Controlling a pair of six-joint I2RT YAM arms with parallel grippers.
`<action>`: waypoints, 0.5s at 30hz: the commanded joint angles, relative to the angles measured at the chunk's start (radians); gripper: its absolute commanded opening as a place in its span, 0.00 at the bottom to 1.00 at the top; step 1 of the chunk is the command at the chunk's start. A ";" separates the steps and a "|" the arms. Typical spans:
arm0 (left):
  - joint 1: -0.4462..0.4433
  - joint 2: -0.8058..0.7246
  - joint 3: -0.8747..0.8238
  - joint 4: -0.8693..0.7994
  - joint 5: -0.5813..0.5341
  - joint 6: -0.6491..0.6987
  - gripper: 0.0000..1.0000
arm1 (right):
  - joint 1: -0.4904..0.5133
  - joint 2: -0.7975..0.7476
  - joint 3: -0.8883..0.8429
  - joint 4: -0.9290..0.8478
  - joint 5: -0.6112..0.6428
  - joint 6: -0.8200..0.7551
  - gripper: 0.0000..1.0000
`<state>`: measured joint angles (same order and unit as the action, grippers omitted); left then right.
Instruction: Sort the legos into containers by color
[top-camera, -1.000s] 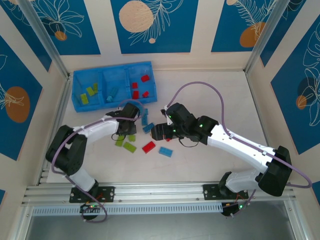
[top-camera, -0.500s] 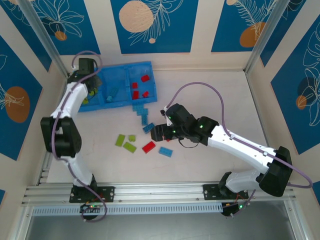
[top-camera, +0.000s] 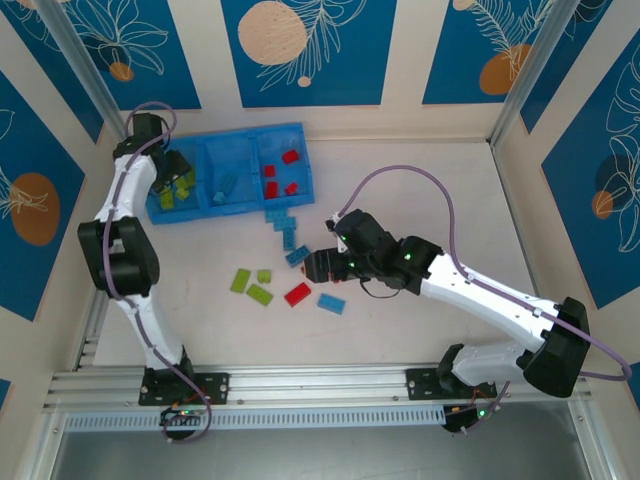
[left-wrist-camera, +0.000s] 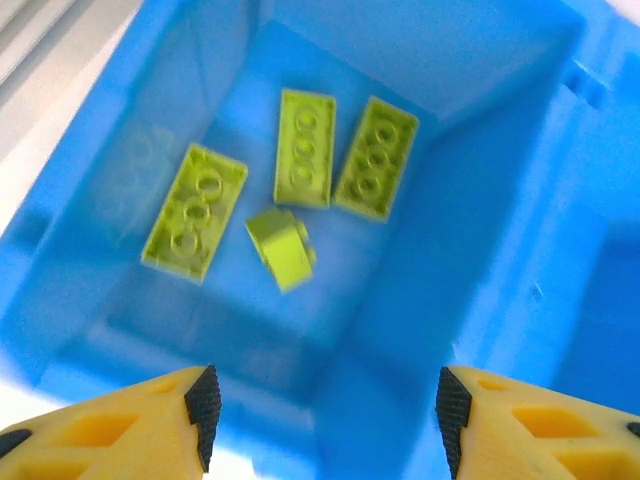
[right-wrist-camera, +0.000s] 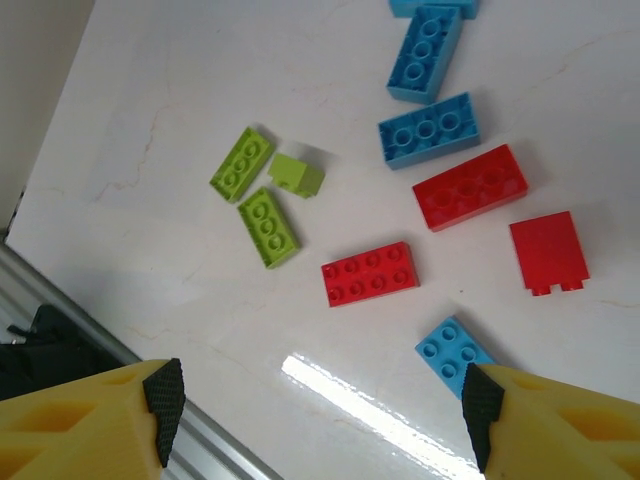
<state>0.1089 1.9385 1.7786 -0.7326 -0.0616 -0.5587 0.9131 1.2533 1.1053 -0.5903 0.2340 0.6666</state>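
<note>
Left pincer (left-wrist-camera: 327, 405): hangs over the leftmost compartment (left-wrist-camera: 150, 100) of the tray (top-camera: 232, 211), jaws spread wide, nothing between them.
Right pincer (right-wrist-camera: 322, 400): poised above the loose bricks mid-counter, jaws wide apart and empty.
Tray: bright blue, three compartments side by side, lying toward 11 o'clock on the counter (top-camera: 420, 190).
Leftmost compartment: holds four lime green bricks (left-wrist-camera: 305, 148). Three long ones lie flat with studs down, and one small one sits tilted at about 6 o'clock of the middle long brick.
Middle compartment (top-camera: 235, 160): holds light blue bricks (top-camera: 222, 188); the count is too small to tell.
Right compartment (top-camera: 300, 172): holds several red bricks (top-camera: 290, 156), lying apart from one another.
Loose green bricks (right-wrist-camera: 268, 227): three in a tight cluster on the counter, at 9 o'clock of the loose reds in the right wrist view.
Loose red bricks (right-wrist-camera: 370, 272): three, near one another but not touching.
Loose blue bricks (right-wrist-camera: 429, 129): a string runs from the tray's right end toward 5 o'clock in the top view. One more lies alone at about 4 o'clock of the nearest red.
</note>
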 joint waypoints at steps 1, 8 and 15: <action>-0.046 -0.256 -0.143 0.046 0.067 -0.018 0.60 | -0.018 0.010 -0.031 -0.004 0.088 0.057 0.77; -0.362 -0.699 -0.443 0.053 0.031 0.103 0.59 | -0.071 0.062 -0.062 -0.034 0.168 0.058 0.80; -0.658 -0.858 -0.583 -0.055 0.207 0.437 0.66 | -0.131 0.225 -0.063 -0.006 0.128 0.039 0.83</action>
<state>-0.5083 1.0645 1.2366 -0.6971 0.0395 -0.3462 0.7998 1.4193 1.0527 -0.6022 0.3634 0.7101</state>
